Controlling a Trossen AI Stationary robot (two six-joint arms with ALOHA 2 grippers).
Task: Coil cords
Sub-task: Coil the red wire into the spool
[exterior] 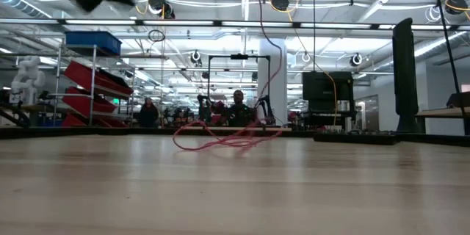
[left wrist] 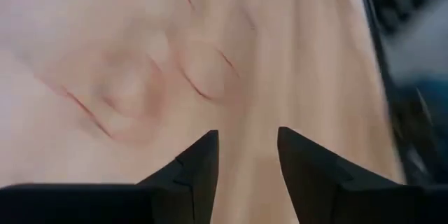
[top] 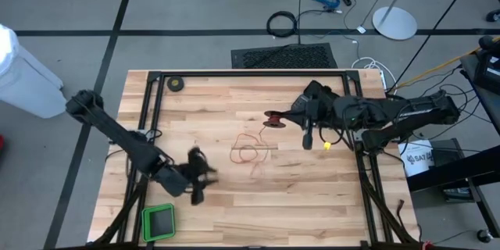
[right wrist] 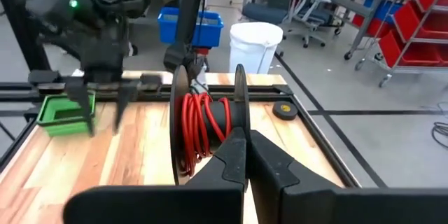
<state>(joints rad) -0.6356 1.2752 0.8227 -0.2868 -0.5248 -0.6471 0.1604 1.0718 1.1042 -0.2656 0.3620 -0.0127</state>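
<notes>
The cord is a very thin red wire. Part of it is wound on a small black reel [right wrist: 206, 122], and the rest lies in loose loops [top: 248, 153] on the wooden table's middle. My right gripper [right wrist: 245, 155] is shut on the reel, above the table's far right part [top: 273, 119]. A strand [exterior: 266, 59] drops from above to the loops [exterior: 220, 138]. My left gripper [left wrist: 248, 155] hangs open over the table's near left [top: 198, 176], short of the loops, with nothing between its fingers. My right gripper pinches the rim of one reel flange [right wrist: 239, 115] between its two fingers. The fingers come about level from the table's right side. The reel is lifted clear of the table, its flanges upright, and the wire trails slack from it down to the loops.
A black tape roll [top: 176, 83] lies at the far left corner and a green box [top: 159, 221] at the near left. A small yellow piece [top: 326, 145] sits under my right arm. A black frame [top: 234, 73] borders the table.
</notes>
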